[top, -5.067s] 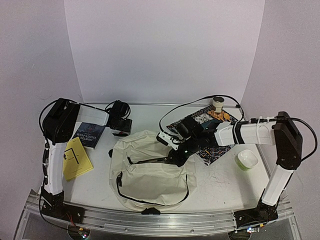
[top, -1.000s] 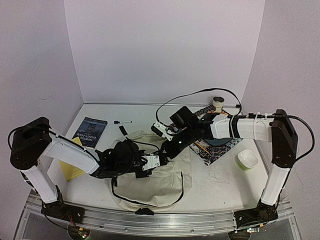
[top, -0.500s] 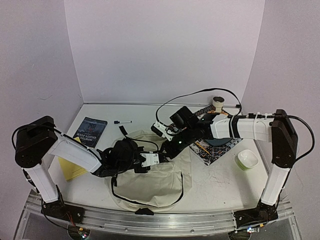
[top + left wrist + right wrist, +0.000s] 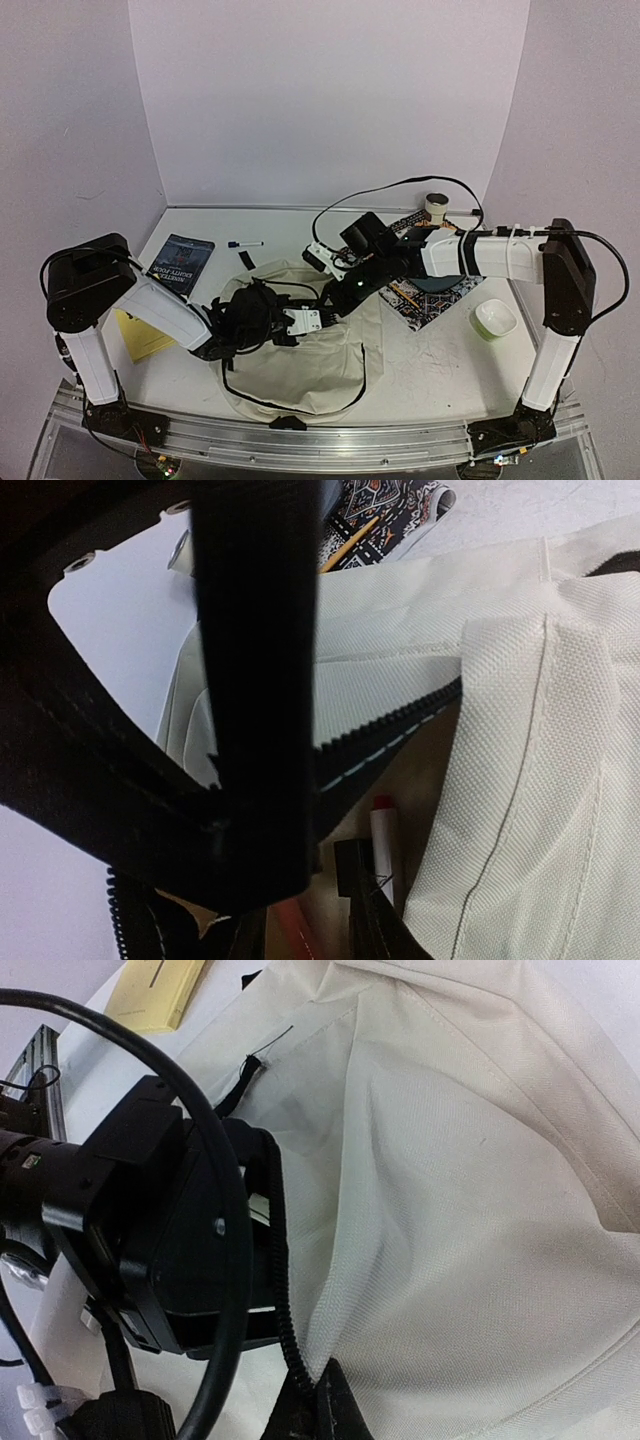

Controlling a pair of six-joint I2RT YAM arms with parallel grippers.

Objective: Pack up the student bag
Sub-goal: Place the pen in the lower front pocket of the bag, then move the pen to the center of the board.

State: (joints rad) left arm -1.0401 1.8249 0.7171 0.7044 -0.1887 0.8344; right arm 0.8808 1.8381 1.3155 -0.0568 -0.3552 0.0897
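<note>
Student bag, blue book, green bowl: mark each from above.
student bag (image 4: 320, 365): top view, bare front fabric.
blue book (image 4: 181, 263): top view, cover middle.
green bowl (image 4: 495, 319): top view, bare inside.

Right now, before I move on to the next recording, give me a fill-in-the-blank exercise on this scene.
1. The student bag has its zipper edge pinched by the ___ arm's end effector.
2. Inside the bag lies a white marker with a ___ cap.
3. The small bowl beside the patterned mat is ___.
Missing words: right; red; green.
</note>
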